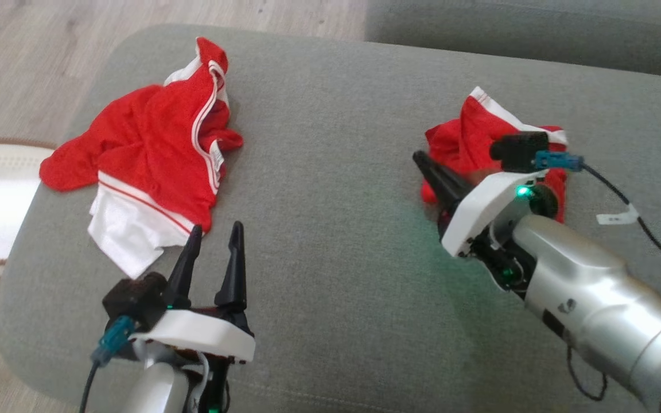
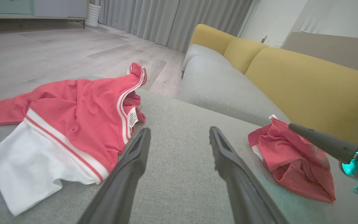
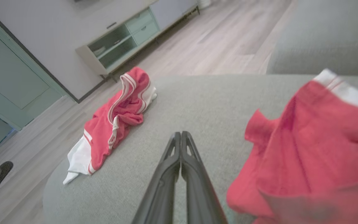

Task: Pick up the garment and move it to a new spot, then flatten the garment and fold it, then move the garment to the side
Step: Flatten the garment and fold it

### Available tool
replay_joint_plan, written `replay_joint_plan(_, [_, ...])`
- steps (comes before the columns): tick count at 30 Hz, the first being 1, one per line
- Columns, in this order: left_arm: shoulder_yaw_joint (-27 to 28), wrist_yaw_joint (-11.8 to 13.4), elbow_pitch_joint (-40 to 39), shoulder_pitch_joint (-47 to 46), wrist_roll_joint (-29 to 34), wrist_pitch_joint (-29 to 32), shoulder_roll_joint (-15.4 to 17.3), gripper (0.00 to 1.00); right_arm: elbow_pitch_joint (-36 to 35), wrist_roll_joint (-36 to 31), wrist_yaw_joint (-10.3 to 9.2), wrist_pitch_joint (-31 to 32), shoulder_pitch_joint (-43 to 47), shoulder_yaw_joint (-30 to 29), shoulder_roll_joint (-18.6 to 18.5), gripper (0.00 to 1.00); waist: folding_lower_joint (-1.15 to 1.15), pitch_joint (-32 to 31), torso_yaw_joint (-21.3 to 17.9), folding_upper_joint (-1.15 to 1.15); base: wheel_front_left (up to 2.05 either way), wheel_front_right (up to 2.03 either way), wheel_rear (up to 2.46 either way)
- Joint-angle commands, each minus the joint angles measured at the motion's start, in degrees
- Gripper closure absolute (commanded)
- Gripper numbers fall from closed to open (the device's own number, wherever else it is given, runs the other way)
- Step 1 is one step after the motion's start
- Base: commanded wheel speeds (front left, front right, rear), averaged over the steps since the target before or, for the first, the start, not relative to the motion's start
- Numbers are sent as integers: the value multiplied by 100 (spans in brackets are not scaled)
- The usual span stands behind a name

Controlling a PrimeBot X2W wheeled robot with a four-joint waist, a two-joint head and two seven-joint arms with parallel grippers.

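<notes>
The left gripper (image 1: 216,229) is pointing forward with fingers spread wide, while the right gripper (image 1: 422,162), on its silver forearm (image 1: 594,298), is holding its fingers pressed together.

the left garment (image 1: 152,149) and the right garment (image 1: 468,135) lie well apart on the cushion (image 1: 336,143).

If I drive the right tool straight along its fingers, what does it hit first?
Way looks free: the right tool points over bare cushion, between the red-and-white garment and the crumpled red garment. If pitched down, it likely meets cushion first.
</notes>
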Motion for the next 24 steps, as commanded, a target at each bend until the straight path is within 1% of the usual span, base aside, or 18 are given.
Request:
replay_joint_plan(1, [252, 9, -182, -173, 13, -45, 15, 0, -138, -81, 41, -162, -77, -54, -141, 100, 0, -72, -84, 0, 0, 0, 0])
replay_joint_plan(5, [353, -22, -226, -122, 98, -45, 15, 0, -324, -368, 41, -478, -148, -208, -471, 100, 0, -204, -310, 0, 0, 0, 0])
replay_joint_plan(6, [385, -30, -240, -111, 130, -45, 15, 0, -352, -460, 41, -512, -156, -307, -560, 98, 0, -237, -376, 0, 0, 0, 0])
replay_joint_plan(7, [422, -39, -258, -101, 163, -45, 15, 0, -379, -571, 41, -531, -158, -424, -649, 53, 0, -269, -444, 0, 0, 0, 0])
replay_joint_plan(8, [465, -47, -279, -92, 200, -45, 15, 0, -441, -711, 41, -538, -171, -626, -740, 11, 0, -288, -517, 0, 0, 0, 0])
replay_joint_plan(9, [512, -56, -298, -87, 237, -45, 15, 0, -526, -873, 41, -540, -156, -902, -830, 0, 0, -310, -588, 0, 0, 0, 0])
replay_joint_plan(14, [759, -122, -371, -56, 402, -45, 15, 0, -1140, -1868, 41, -544, 385, -2372, -1184, 0, 0, -403, -936, 0, 0, 0, 0])
replay_joint_plan(17, [851, -162, -394, -27, 475, -45, 15, 0, -1537, -2467, 41, -544, 912, -3293, -1254, 0, 0, -465, -1127, 0, 0, 0, 0])
replay_joint_plan(20, [925, -208, -433, -15, 552, -45, 15, 0, -1899, -3086, 41, -545, 1510, -4138, -1192, 0, 0, -525, -1296, 0, 0, 0, 0])
replay_joint_plan(24, [1052, -254, -456, 0, 678, -45, 15, 0, -2408, -3831, 41, -545, 2301, -4998, -902, 0, 0, -593, -1493, 0, 0, 0, 0])
